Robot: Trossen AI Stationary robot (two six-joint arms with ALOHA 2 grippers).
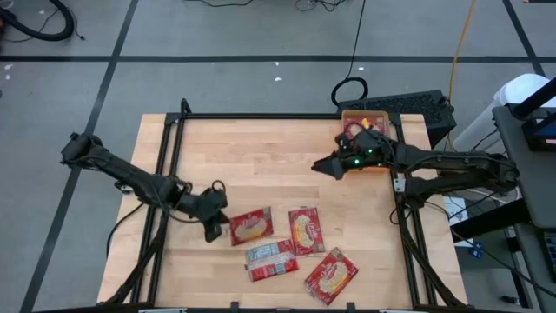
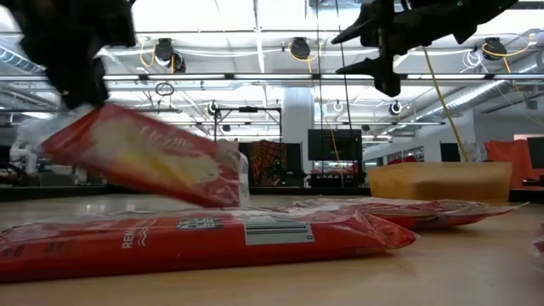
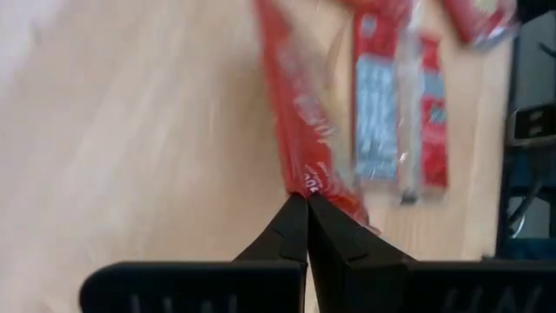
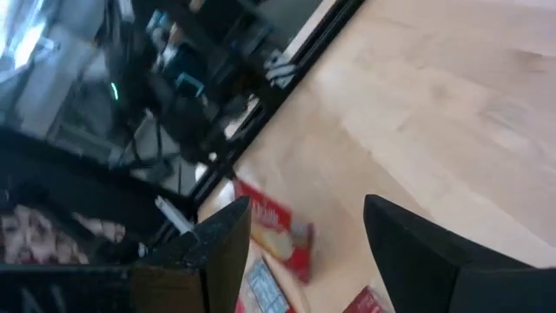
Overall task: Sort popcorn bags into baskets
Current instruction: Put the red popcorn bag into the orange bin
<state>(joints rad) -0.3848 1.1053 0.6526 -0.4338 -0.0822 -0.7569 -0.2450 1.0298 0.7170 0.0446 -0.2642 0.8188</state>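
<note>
Four popcorn bags (image 1: 287, 248) mid-table, basket (image 1: 366, 139) at far right corner

Basket (image 1: 375, 165) contents mostly hidden, perhaps bags.

Lab (ceiling trusses (image 2: 255, 78), floor cables (image 1: 356, 52))

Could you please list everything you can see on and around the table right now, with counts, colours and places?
popcorn bags on the table: four, red; one held, one beside it, one grey-blue side up, one nearest the front edge.
basket: one, orange, far right of the table, red packets inside, count unclear.
table: one, light wood.
left gripper: shut on the held bag's edge, lifting that end.
right gripper: open, empty, above the table beside the basket.
</note>
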